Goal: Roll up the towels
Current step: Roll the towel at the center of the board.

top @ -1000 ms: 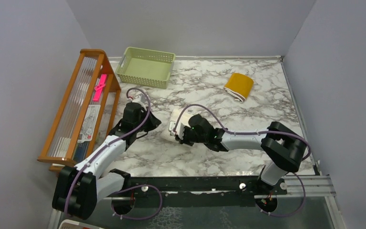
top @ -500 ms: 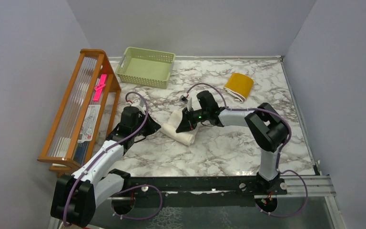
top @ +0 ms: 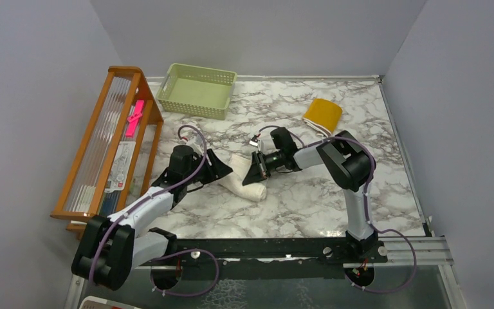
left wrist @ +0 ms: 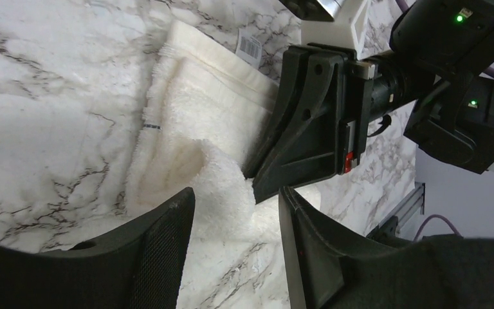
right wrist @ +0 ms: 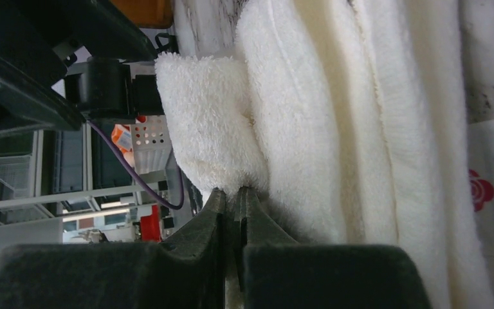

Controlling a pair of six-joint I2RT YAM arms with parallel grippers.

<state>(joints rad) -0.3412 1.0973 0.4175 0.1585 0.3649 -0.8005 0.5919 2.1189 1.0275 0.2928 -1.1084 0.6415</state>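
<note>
The top camera hangs above and behind the arm bases (top: 161,248), which sit at 6 o'clock in its view. It looks down from far enough to take in the whole marble table (top: 309,206). The left wrist camera rides close behind the left gripper (left wrist: 235,199), facing the cream towel (left wrist: 193,129), with the right gripper (left wrist: 257,185) at 1 o'clock. The right wrist camera is nearer still, and towel fills the middle of its frame. The dark shape at 10 o'clock there is probably the left gripper. All three views share the towel.

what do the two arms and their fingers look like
The left arm and right arm have white links, black joints and purple cables. The fingers are black with mesh-textured pads. Green lights glow on the right wrist.
</note>
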